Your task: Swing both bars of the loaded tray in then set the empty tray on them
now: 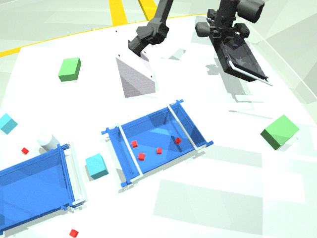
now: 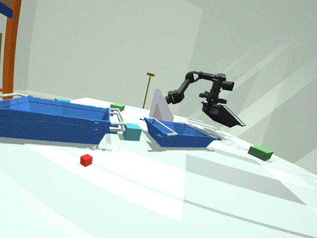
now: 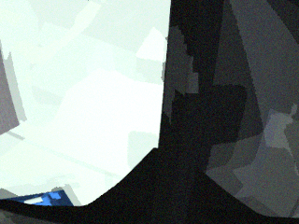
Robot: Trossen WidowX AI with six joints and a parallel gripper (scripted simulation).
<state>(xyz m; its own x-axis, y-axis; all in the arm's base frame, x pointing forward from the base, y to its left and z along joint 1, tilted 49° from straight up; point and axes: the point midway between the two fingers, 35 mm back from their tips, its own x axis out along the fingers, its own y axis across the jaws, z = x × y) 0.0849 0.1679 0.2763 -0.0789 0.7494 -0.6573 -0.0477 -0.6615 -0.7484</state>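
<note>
The loaded blue tray [image 1: 143, 118] [image 2: 184, 141] stands mid-table with several small red blocks [image 1: 141, 156] inside. Its two white wire bars, the left bar [image 1: 129, 150] [image 2: 163, 126] and the right bar [image 1: 182, 126] [image 2: 198, 129], lie across its top. My gripper [image 1: 219, 35] [image 2: 212, 101] is shut on the middle of one long side of the empty dark tray [image 1: 240, 58] [image 2: 220, 115] [image 3: 249, 119]. That tray hangs tilted in the air, behind and to the right of the loaded tray. One of its wire bars [image 1: 249, 74] [image 2: 234, 113] shows along its lower end.
A larger blue tray [image 1: 30, 159] [image 2: 51, 125] lies at the left. A cyan cube [image 1: 96, 165] [image 2: 132, 132] sits between the two blue trays. A grey wedge [image 1: 136, 77] [image 2: 160, 107], green blocks [image 1: 69, 69] [image 1: 279, 132] [image 2: 259, 152], a white cylinder [image 1: 48, 141] and loose red cubes [image 1: 73, 233] [image 2: 86, 159] also stand about.
</note>
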